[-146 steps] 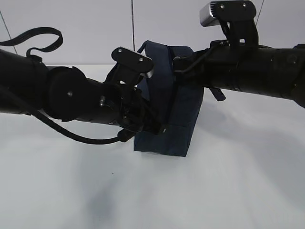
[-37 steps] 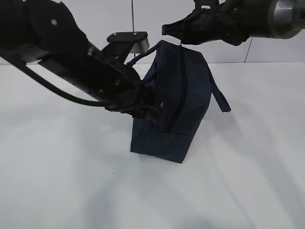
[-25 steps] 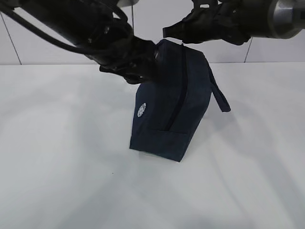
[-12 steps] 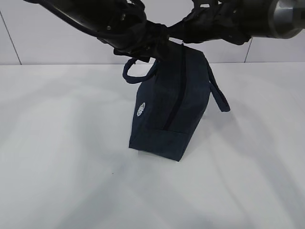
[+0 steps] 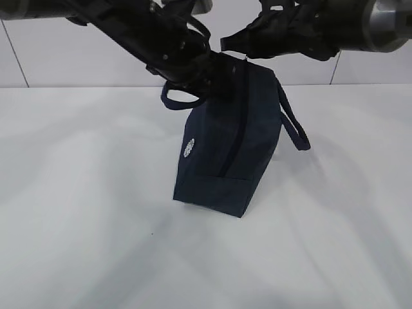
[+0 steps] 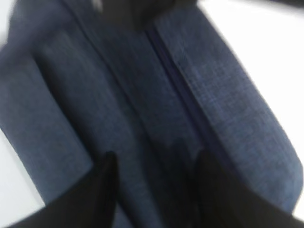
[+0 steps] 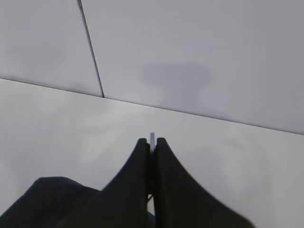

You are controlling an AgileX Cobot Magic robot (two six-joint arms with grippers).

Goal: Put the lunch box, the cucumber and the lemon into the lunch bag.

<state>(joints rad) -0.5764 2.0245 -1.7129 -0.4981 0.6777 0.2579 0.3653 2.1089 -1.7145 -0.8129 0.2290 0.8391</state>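
Left gripper (image 5: 199, 64) is over the top left shoulder of the lunch bag (image 5: 222, 151), fingers (image 6: 102, 190) spread apart with fabric between them, though the wrist view is blurred, so contact is unclear. One bag, standing mid-table (image 5: 84, 225), two handles, zipper apparently shut. Soft cloth, likely to sag; the handles or the pull are the holds. Right gripper (image 5: 226, 44) is clamped on a thin metal piece at the top, probably the zipper pull. No lunch box, cucumber or lemon showing.

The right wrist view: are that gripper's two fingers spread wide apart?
No, the right gripper has its fingers pressed together, with only a thin pale sliver showing between the tips.
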